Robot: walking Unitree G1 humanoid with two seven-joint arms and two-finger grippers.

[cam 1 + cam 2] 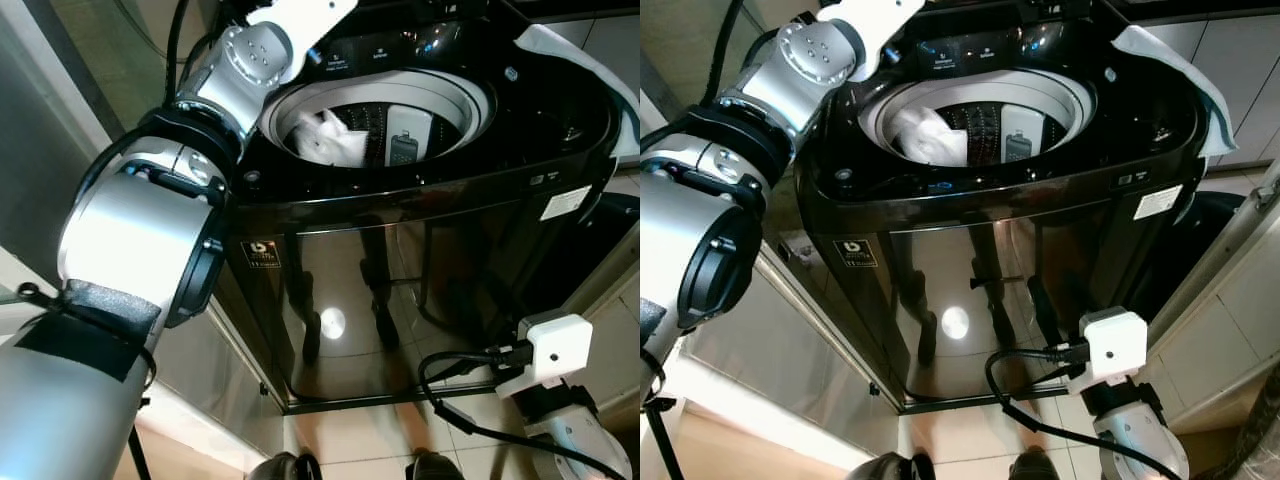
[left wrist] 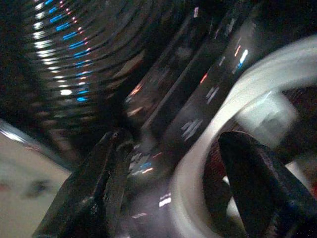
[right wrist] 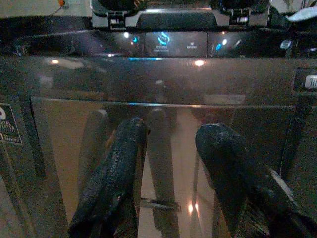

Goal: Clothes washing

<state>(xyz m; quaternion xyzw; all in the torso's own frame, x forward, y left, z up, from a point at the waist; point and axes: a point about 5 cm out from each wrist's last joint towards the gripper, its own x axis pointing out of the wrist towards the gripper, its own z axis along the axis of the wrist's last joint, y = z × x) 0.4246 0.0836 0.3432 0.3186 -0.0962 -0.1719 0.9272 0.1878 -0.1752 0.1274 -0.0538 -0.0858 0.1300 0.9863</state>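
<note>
Left pincer (image 2: pixel 173 183) wide apart, empty, at the washing machine (image 1: pixel 420 260) drum's far-left rim; best lowered straight onto the white clothes (image 1: pixel 325 140); right pincer (image 3: pixel 171 178) open, idle

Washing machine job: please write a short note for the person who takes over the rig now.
Left tool: open, empty, raised at the rear left rim of the washing machine, near its control panel.
Right tool: open, empty, held low before the machine's front.
Done: lid up, white clothes lie in the drum.
Left: probably close the lid and start the wash.
</note>
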